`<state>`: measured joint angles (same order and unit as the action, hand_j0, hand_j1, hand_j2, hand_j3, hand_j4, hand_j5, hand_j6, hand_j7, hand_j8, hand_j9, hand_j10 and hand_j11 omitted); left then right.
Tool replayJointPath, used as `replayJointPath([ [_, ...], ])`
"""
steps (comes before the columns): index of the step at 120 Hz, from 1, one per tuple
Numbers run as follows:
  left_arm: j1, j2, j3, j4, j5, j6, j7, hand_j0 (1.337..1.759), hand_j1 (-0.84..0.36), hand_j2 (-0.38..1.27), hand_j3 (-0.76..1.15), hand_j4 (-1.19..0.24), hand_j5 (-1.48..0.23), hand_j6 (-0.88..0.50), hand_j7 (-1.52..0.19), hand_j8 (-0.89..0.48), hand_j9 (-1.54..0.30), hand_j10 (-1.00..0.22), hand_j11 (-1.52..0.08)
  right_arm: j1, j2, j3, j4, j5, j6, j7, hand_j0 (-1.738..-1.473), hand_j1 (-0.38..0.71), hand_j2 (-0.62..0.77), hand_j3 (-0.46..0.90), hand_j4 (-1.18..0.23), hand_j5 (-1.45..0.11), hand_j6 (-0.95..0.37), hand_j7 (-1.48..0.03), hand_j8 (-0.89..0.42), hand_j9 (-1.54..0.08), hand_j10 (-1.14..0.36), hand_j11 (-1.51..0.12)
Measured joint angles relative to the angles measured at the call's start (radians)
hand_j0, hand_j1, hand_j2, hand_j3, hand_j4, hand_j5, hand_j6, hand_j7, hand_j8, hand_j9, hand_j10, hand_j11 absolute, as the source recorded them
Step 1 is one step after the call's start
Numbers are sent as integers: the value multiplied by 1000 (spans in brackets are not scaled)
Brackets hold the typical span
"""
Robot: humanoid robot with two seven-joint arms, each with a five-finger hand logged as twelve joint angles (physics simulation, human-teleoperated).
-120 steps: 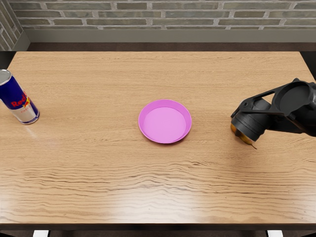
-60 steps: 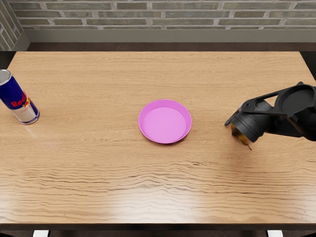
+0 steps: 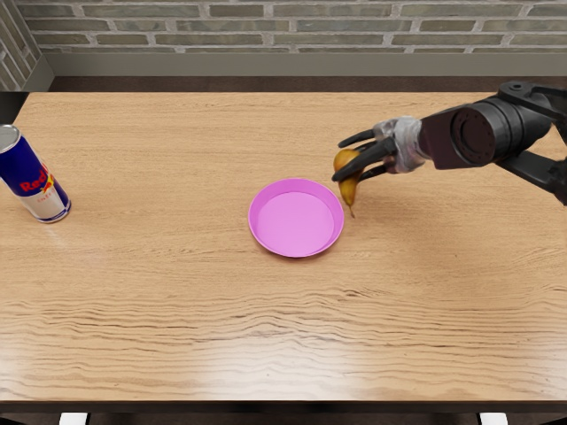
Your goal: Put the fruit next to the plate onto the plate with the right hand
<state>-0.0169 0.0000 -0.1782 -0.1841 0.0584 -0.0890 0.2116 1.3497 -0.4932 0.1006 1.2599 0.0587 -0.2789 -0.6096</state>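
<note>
Right hand: the right hand (image 3: 376, 150) reaches in from the right edge on a dark arm, over the surface (image 3: 177, 301) and to the upper right of the plate.
Fingers: the dark fingers (image 3: 359, 139) are curled around the fruit, with one finger stretched out above it.
Fruit: the fruit (image 3: 346, 173) is yellow-orange and sits in the right hand's grip. Its thin stem points downward, just beside the plate's upper right rim and not on the plate.
Plate: the plate (image 3: 296, 220) is pink and round, lies flat near the middle of the surface and holds nothing.
Can: a blue and silver can (image 3: 28, 177) stands at the far left edge, well apart from the plate.
Backdrop: a brick wall (image 3: 266, 22) runs behind the surface.
</note>
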Motion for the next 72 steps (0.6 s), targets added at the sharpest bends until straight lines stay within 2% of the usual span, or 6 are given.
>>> replayJointPath([
  [27, 0, 0, 0, 0, 0, 0, 0, 1658, 349, 0, 0, 0, 0, 0, 0, 0, 0, 0, 0, -48, 118, 75, -63, 2, 48, 0, -1645, 318, 308, 0, -840, -1189, -444, -1136, -372, -1229, -581, -1190],
  [31, 0, 0, 0, 0, 0, 0, 0, 1658, 349, 0, 0, 0, 0, 0, 0, 0, 0, 0, 0, -51, 121, 71, -66, -10, 47, 0, -1647, 291, 284, 0, -781, -1102, -441, -1055, -369, -1138, -560, -1105],
  [42, 0, 0, 0, 0, 0, 0, 0, 1658, 349, 0, 0, 0, 0, 0, 0, 0, 0, 0, 0, -56, 114, 44, -70, -49, 44, -1, -1651, 73, 179, 0, -510, -718, -292, -688, -246, -741, -369, -720],
  [53, 0, 0, 0, 0, 0, 0, 0, 1658, 349, 0, 0, 0, 0, 0, 0, 0, 0, 0, 0, -58, 102, 37, -69, -65, 45, -1, -1654, -69, 112, 0, -334, -470, -195, -450, -166, -484, -244, -471],
  [62, 0, 0, 0, 0, 0, 0, 0, 1658, 349, 0, 0, 0, 0, 0, 0, 0, 0, 0, 0, -59, 11, 73, -28, -70, 101, -1, -1655, -146, 76, 0, -239, -335, -143, -321, -123, -345, -177, -336],
  [72, 0, 0, 0, 0, 0, 0, 0, 1658, 349, 0, 0, 0, 0, 0, 0, 0, 0, 0, 0, -89, -214, 119, 28, -60, 332, -1, -1656, -205, 49, 0, -167, -233, -103, -224, -90, -239, -125, -233],
])
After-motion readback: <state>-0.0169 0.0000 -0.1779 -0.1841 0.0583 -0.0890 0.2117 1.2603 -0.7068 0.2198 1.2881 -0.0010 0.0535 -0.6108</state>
